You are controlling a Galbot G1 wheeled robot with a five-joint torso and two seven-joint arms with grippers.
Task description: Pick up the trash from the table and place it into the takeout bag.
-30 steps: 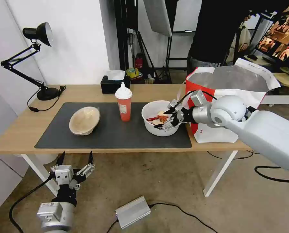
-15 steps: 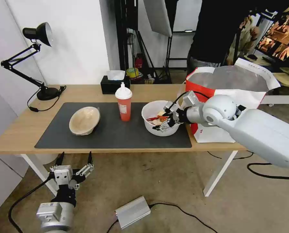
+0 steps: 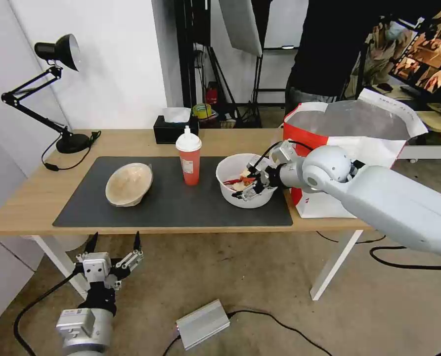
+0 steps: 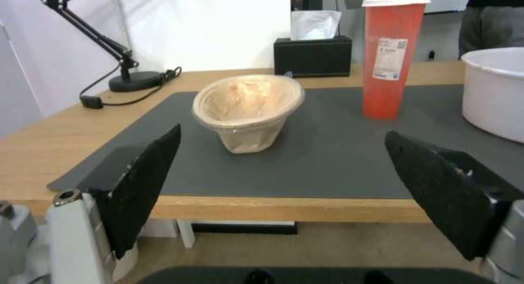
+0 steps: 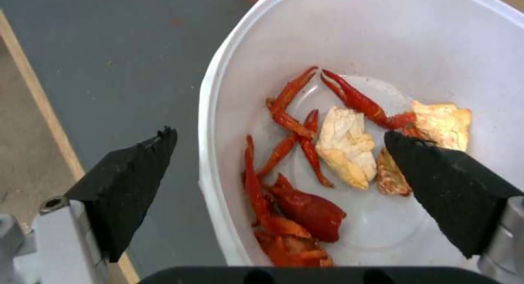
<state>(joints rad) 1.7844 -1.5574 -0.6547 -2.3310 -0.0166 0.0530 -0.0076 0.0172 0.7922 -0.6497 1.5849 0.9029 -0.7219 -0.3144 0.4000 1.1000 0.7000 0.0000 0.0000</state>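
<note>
The right gripper (image 3: 245, 187) hangs over the near rim of the white bowl (image 3: 230, 170), fingers spread wide, one finger outside the wall and the other above the red and tan scraps (image 5: 306, 169) inside. The bowl sits on the grey mat (image 3: 171, 207) of the table (image 3: 27, 198), just beside the takeout bag (image 3: 329, 202) on its right. The red cup (image 3: 189, 163) and beige bowl (image 3: 129, 184) stand to its left. The left gripper (image 3: 114, 247) waits in front of the table edge, above the height of the table top, fingers apart.
</note>
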